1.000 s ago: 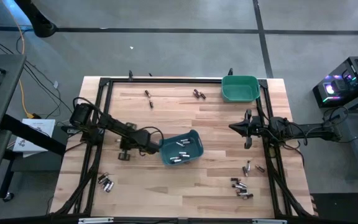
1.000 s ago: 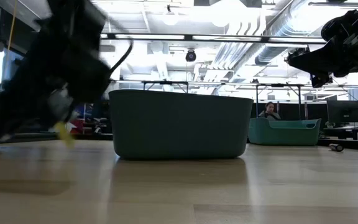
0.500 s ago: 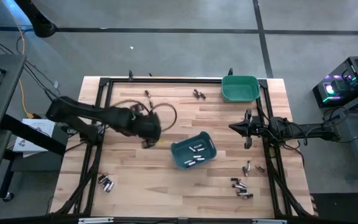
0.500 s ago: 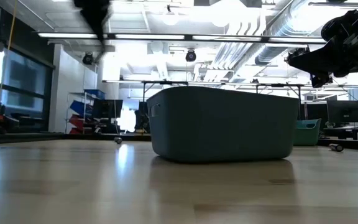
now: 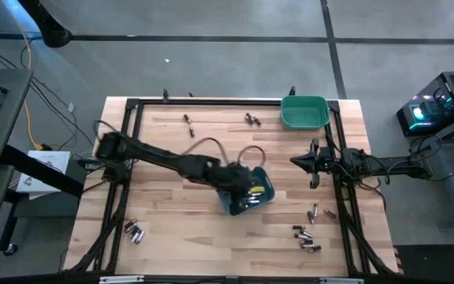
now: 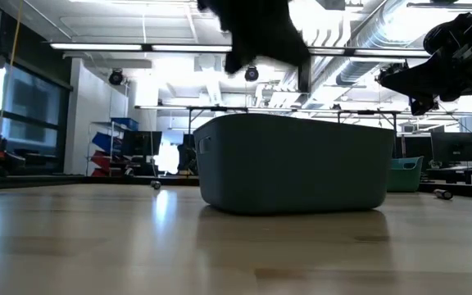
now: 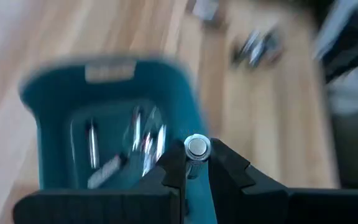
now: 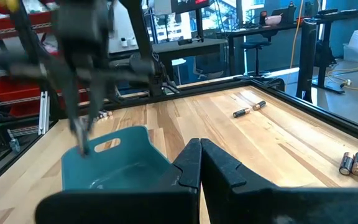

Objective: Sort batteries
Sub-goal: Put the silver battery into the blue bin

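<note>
The left gripper (image 7: 197, 163) pinched a battery (image 7: 197, 148) over the blue bin (image 5: 247, 191) at frame centre, where several batteries (image 7: 143, 138) lay. The right gripper (image 5: 295, 162), shut and empty, waited at right. The green bin (image 5: 304, 112) sat upper right.

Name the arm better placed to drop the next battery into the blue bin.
Left. Its gripper hangs over the blue plastic bin and is shut on a small silvery cylindrical battery. The right gripper waits shut and empty near the table's right rail.
</note>
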`<state>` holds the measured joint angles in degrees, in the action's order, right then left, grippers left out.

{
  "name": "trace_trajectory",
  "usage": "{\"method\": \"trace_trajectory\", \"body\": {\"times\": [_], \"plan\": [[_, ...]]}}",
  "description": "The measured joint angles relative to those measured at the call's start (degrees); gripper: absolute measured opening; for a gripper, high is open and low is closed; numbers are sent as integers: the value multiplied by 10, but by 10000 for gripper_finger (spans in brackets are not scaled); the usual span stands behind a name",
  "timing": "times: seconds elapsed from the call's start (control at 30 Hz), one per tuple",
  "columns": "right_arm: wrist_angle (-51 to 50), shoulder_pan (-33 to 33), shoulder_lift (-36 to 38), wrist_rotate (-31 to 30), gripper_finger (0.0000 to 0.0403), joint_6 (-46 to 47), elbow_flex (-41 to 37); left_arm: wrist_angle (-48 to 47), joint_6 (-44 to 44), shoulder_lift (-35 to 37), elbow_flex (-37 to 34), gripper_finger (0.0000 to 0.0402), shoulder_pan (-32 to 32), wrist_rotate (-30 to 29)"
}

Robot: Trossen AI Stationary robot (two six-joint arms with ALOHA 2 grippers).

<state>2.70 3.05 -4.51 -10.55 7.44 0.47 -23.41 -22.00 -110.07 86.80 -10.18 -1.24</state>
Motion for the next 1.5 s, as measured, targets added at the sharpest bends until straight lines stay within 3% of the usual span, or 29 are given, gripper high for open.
{"method": "trace_trajectory", "body": {"times": [0.23,0.37,0.93,1.03,1.17,1.3,1.4,1.5], "plan": [[0,0,0,0,0,0,0,-212,28,-123,139,31,21,7],[0,0,0,0,0,0,0,-260,37,-155,171,46,31,10],[0,0,0,0,0,0,0,-302,87,-126,175,164,69,4],[0,0,0,0,0,0,0,-328,75,-92,175,164,66,-40],[0,0,0,0,0,0,0,-394,-10,-40,172,156,19,-144],[0,0,0,0,0,0,0,-494,-175,-8,171,148,-75,-249],[0,0,0,0,0,0,0,-575,-335,-5,171,143,-155,-292],[0,0,0,0,0,0,0,-658,-515,-10,171,143,-223,-284]]}}
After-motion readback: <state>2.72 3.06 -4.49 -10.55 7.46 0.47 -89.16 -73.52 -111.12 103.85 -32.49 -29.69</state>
